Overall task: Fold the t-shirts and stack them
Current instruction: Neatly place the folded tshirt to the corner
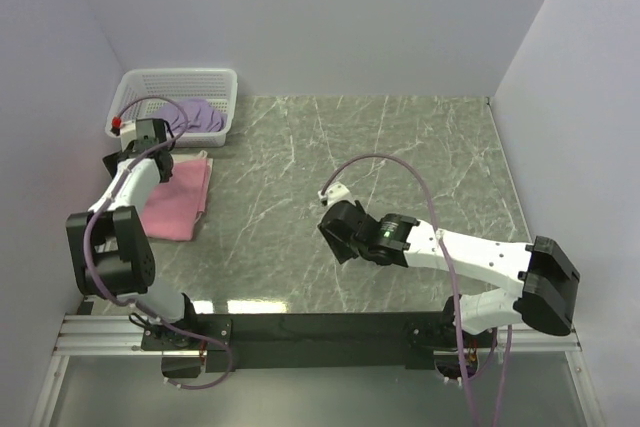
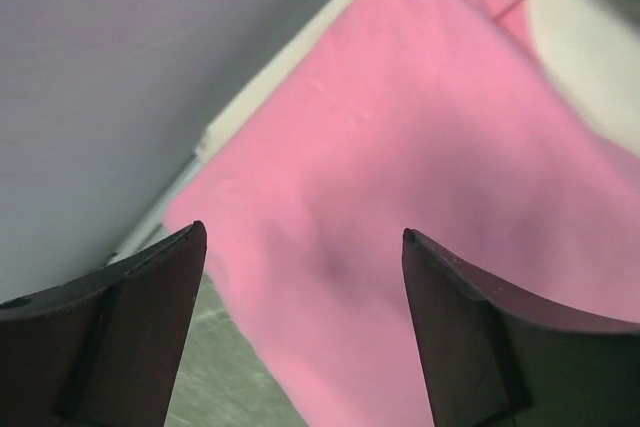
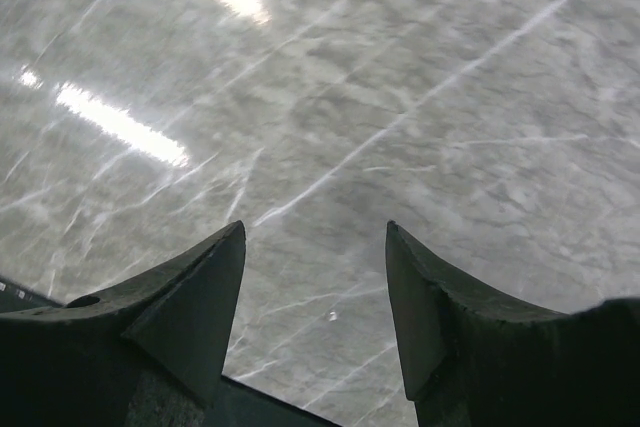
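The pink t-shirt (image 1: 180, 199) lies folded into a flat oblong at the left edge of the tabletop (image 1: 400, 147), close beside the left wall. The left end effector (image 2: 303, 230) hangs right over it with its fingers spread wide and nothing between them, so the shirt looks to be set down and let go. To finish this well I'd say the arm should rise straight up, so a fingertip doesn't catch the cloth and pull the fold open, and only then swing toward the basket (image 1: 180, 79) just beyond, where the lavender t-shirt (image 1: 197, 113) sits bunched up. That one will want a pinch at an edge, not in the middle of the heap. The right end effector (image 3: 315, 227) is open too, over bare marble well apart from any cloth

From above, the left arm covers the far end of the pink shirt and part of the basket. A pale strip shows past the pink edge in the left wrist view; whether that is the cream shirt underneath I can't tell. The neck label isn't to be seen
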Robot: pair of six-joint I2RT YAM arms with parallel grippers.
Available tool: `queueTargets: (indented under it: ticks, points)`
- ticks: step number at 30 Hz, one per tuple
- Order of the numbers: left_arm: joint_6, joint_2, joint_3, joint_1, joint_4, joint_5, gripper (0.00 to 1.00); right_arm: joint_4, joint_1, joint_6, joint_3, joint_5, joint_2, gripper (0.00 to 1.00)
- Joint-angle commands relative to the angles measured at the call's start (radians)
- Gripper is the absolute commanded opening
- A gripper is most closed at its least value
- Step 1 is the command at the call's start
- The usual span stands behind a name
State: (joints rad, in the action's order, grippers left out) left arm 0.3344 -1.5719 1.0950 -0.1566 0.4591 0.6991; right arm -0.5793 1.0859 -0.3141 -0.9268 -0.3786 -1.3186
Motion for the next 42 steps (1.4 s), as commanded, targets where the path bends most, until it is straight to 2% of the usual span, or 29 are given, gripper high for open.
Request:
queueTargets:
  ticks: [1, 2, 4, 6, 10, 12, 15, 18, 22, 23, 25, 26, 28, 30, 36, 42]
  points:
    - [0.063, 0.105, 0.019, 0.000, 0.016, -0.139, 0.84, -0.014, -0.067, -0.039, 0.003, -0.036, 0.067, 0.65]
    - [0.075, 0.139, 0.006, 0.002, 0.018, -0.233, 0.83, -0.020, -0.084, -0.045, 0.003, -0.037, 0.084, 0.65]
    - [0.095, 0.171, -0.004, 0.014, 0.035, -0.314, 0.83, -0.045, -0.122, -0.071, -0.001, -0.036, 0.105, 0.64]
    - [0.129, 0.234, -0.020, 0.023, 0.055, -0.453, 0.83, -0.069, -0.187, -0.108, -0.001, -0.029, 0.149, 0.64]
    - [0.199, 0.412, -0.067, 0.032, 0.044, -0.699, 0.84, -0.109, -0.312, -0.161, 0.014, -0.042, 0.257, 0.64]
    - [0.238, 0.525, -0.078, 0.032, 0.056, -0.803, 0.86, -0.145, -0.397, -0.192, 0.016, -0.057, 0.326, 0.70]
    - [0.278, 0.666, -0.087, 0.034, 0.111, -0.886, 0.88, -0.184, -0.521, -0.207, -0.001, -0.049, 0.410, 0.77]
    - [0.288, 0.809, -0.080, 0.032, 0.216, -0.874, 0.89, -0.238, -0.634, -0.209, -0.049, -0.034, 0.475, 0.84]
    - [0.265, 0.978, -0.011, 0.051, 0.409, -0.752, 0.90, -0.286, -0.707, -0.201, -0.118, -0.055, 0.571, 0.92]
    - [0.291, 1.012, 0.047, 0.070, 0.456, -0.627, 0.91, -0.295, -0.710, -0.204, -0.145, -0.068, 0.614, 0.95]
    - [0.342, 1.079, 0.107, 0.118, 0.556, -0.482, 0.91, -0.309, -0.712, -0.207, -0.170, -0.101, 0.692, 0.95]
    - [0.353, 1.110, 0.120, 0.127, 0.573, -0.463, 0.91, -0.301, -0.713, -0.203, -0.181, -0.105, 0.726, 0.95]
    - [0.365, 1.176, 0.132, 0.135, 0.589, -0.443, 0.91, -0.251, -0.713, -0.188, -0.173, -0.103, 0.798, 0.95]
    - [0.348, 1.272, 0.135, 0.137, 0.582, -0.425, 0.99, -0.191, -0.713, -0.152, -0.149, -0.105, 0.904, 0.95]
    - [0.316, 1.400, 0.160, 0.143, 0.625, -0.319, 0.99, -0.108, -0.712, -0.091, -0.083, -0.089, 1.059, 0.94]
    - [0.278, 1.481, 0.151, 0.149, 0.540, -0.271, 0.99, -0.067, -0.713, -0.053, -0.003, -0.079, 1.168, 0.94]
